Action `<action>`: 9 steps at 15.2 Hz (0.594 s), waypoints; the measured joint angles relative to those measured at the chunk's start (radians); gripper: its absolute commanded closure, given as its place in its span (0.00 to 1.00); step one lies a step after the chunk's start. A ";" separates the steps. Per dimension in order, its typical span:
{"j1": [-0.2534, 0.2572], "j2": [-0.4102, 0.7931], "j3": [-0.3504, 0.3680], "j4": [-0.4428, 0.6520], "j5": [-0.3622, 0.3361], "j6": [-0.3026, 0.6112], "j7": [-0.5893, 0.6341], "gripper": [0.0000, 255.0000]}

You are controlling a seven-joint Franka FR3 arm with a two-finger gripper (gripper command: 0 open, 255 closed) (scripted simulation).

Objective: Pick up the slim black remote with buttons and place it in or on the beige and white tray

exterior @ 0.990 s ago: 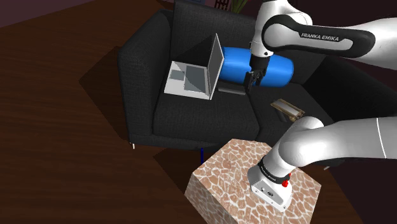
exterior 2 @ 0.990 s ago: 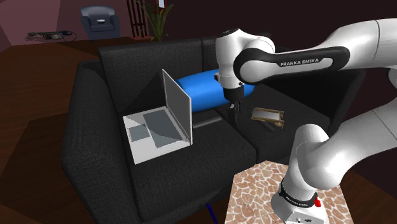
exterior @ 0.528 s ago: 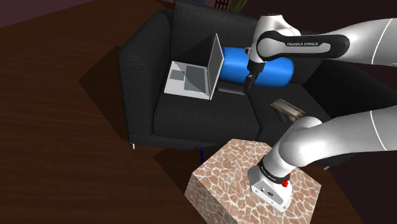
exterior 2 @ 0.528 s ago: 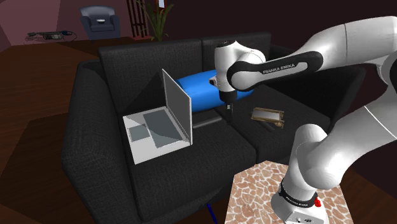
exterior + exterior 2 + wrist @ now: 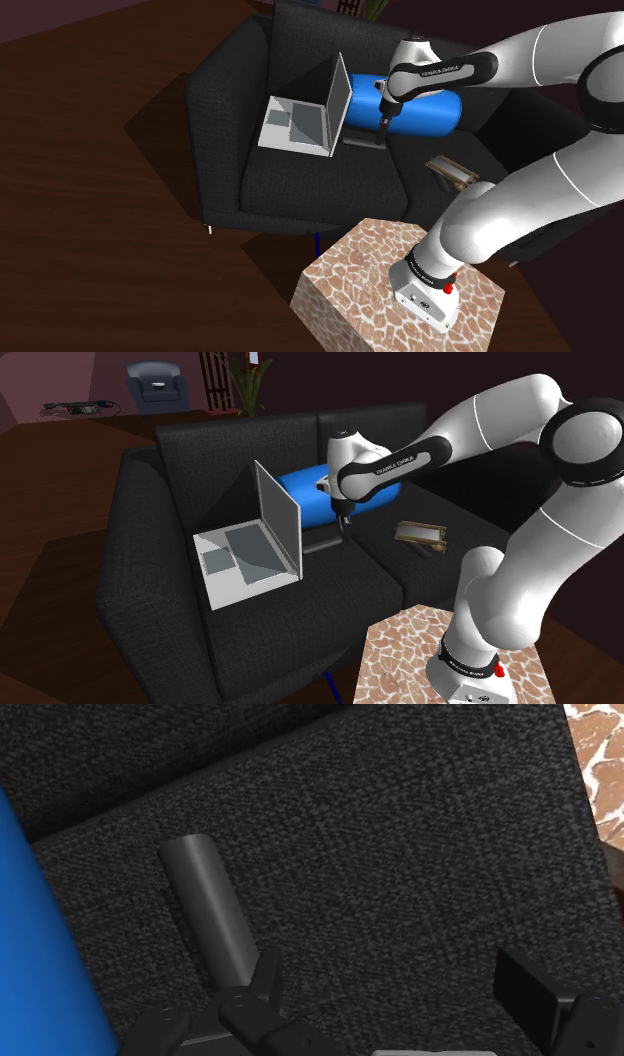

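Looking at a slim, smooth, dark grey remote with a rounded tip, lying flat on the coarse-woven black sofa seat. Can't make out any buttons on it. Sits just in front of a glossy blue cylinder cushion and right beside an open grey laptop. Well apart from the flat rectangular tray, brownish rim and pale middle, over on the next seat cushion.

Got the black gripper down low at the remote's end, spread wide, clamped on nothing. Boxed in a bit: upright laptop screen on one side, cushion right behind.

From the wrist: one finger right at the remote's near end, contact hard to call. Over in the second exterior view, also a grey armchair far behind the sofa. In the shoulder view, more of the stone-patterned stand.
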 measured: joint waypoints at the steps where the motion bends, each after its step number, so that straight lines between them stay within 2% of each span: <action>1: 0.010 0.032 -0.021 0.012 0.013 0.031 -0.047 0.00; 3: 0.030 0.109 -0.070 0.041 0.053 0.098 -0.151 0.00; 7: 0.072 0.275 -0.131 0.129 0.195 0.195 -0.377 0.00; 8: 0.078 0.333 -0.141 0.163 0.250 0.211 -0.445 0.00; 9: 0.079 0.353 -0.141 0.190 0.295 0.182 -0.503 0.00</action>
